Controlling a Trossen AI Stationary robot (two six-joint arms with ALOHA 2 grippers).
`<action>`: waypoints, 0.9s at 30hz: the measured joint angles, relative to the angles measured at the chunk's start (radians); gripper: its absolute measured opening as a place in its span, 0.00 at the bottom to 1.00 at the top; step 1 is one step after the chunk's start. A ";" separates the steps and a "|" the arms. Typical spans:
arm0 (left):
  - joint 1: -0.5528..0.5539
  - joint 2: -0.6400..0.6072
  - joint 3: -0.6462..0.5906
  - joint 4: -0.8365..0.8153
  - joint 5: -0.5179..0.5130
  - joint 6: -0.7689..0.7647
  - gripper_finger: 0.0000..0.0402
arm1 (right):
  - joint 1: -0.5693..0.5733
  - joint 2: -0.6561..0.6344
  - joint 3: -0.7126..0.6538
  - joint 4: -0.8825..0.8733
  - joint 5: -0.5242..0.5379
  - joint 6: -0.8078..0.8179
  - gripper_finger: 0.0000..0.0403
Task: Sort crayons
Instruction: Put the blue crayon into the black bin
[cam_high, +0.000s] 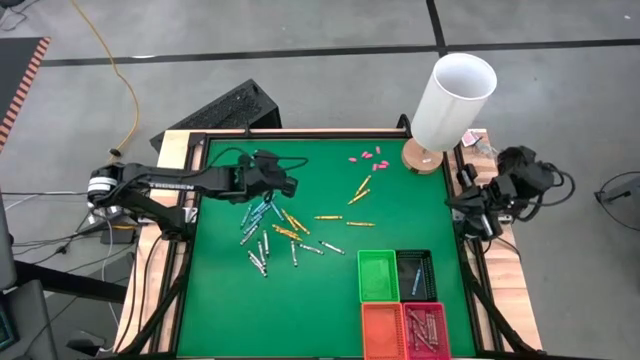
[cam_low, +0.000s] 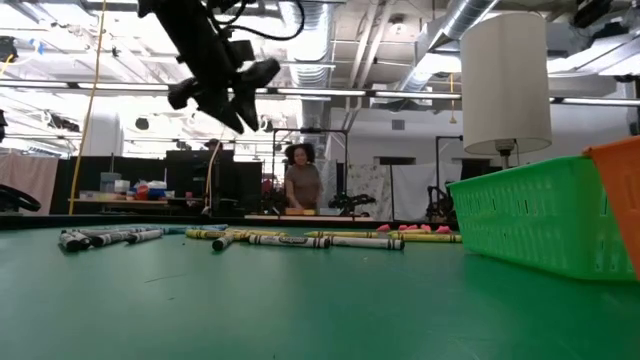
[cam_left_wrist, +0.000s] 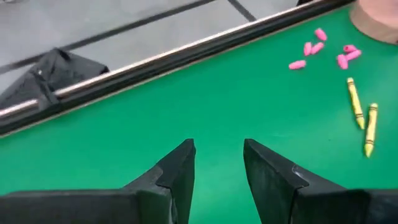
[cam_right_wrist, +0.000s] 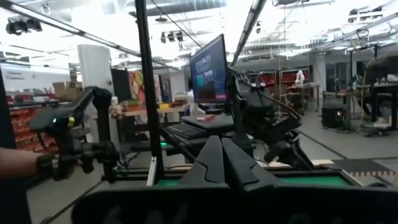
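Note:
Many crayons in light blue, yellow-orange and grey-white lie flat and scattered on the green table top; the low view shows them in a row. Two yellow ones show in the left wrist view. My left gripper is open and empty, raised above the table just beyond the far end of the crayon pile. My right gripper is shut and empty, held up by the table's right edge.
Four small baskets stand at the near right: green, black, orange and red. A white lamp on a wooden base stands at the far right. Small pink pieces lie near it. A person stands beyond the table.

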 joint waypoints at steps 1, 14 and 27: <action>0.002 0.017 0.001 -0.009 0.006 -0.013 0.31 | -0.003 0.000 -0.004 0.000 -0.001 0.013 0.00; 0.160 0.238 -0.002 -0.087 0.213 -0.025 0.34 | -0.021 -0.002 -0.037 0.003 -0.005 0.072 0.00; 0.242 0.246 -0.002 -0.086 0.206 0.021 0.52 | -0.021 -0.002 -0.038 -0.013 -0.005 0.072 0.00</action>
